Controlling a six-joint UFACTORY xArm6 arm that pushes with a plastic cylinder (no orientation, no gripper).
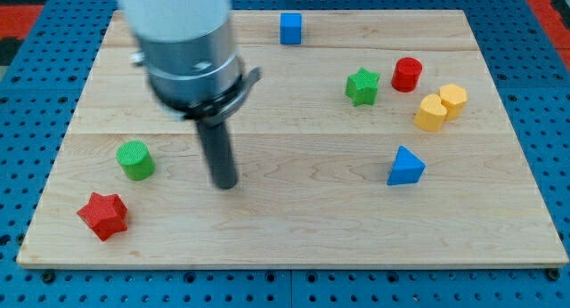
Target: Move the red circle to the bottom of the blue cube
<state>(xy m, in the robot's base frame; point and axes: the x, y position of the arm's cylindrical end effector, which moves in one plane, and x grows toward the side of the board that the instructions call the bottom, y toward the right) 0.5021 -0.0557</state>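
The red circle, a short red cylinder, stands on the wooden board at the view's upper right. The blue cube sits near the board's top edge, left of the red circle and higher up. My tip rests on the board at the view's left centre, far to the left of the red circle and well below the blue cube. It touches no block.
A green star lies just left of the red circle. A yellow heart and a yellow hexagon sit right below it. A blue triangle is lower right. A green cylinder and red star are lower left.
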